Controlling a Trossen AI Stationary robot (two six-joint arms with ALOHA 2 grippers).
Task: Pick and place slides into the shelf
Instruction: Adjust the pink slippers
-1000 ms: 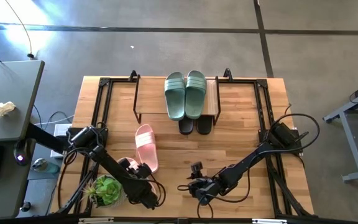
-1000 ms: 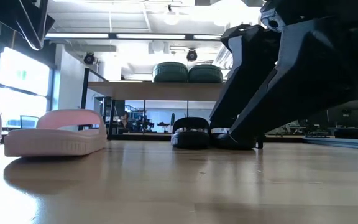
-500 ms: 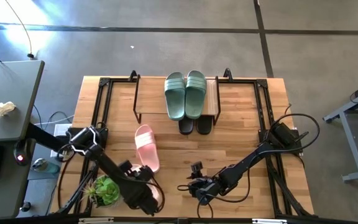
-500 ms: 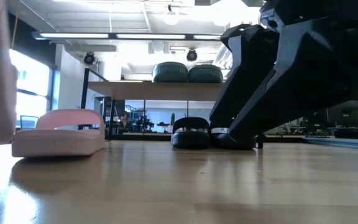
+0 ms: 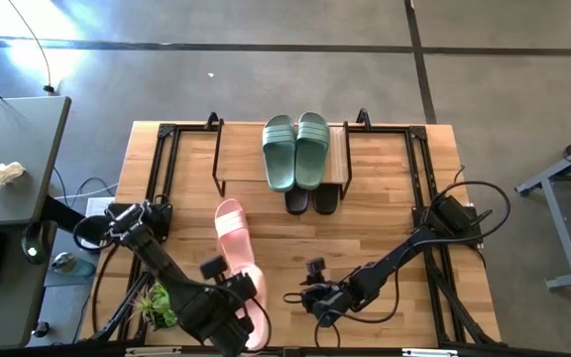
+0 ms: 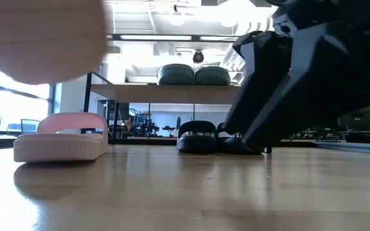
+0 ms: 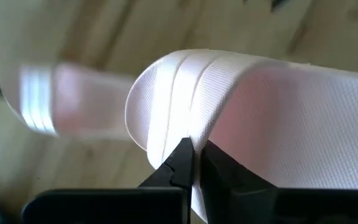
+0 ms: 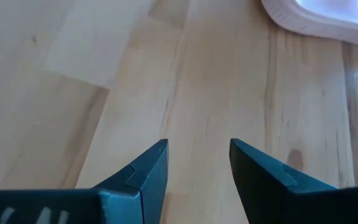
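My left gripper is shut on a light pink slide, raised above the table's near left part; in the low view the slide hangs blurred at upper left. The other pink slide lies sole down on the table. Two green slides rest on the shelf's plank top, and two black slides stand below it with their heels sticking out. My right gripper stands open low over bare wood near the front edge, and nothing is between its fingers. My left gripper pinches the edge of the pink slide's ribbed strap between its two fingers. The fingers come from above, slanting steeply down. The slide is lifted clear of the table and hangs tilted below the fingers.
A green potted plant sits at the near left corner beside my left arm. Black metal frames run along the table's left and right sides. Bare wood lies between the shelf and my right gripper.
My left gripper has risen and tipped more steeply downward with the pink slide. The slide lay on the table at the low view's left edge and is now lifted clear, high in that view. My right arm has kept still.
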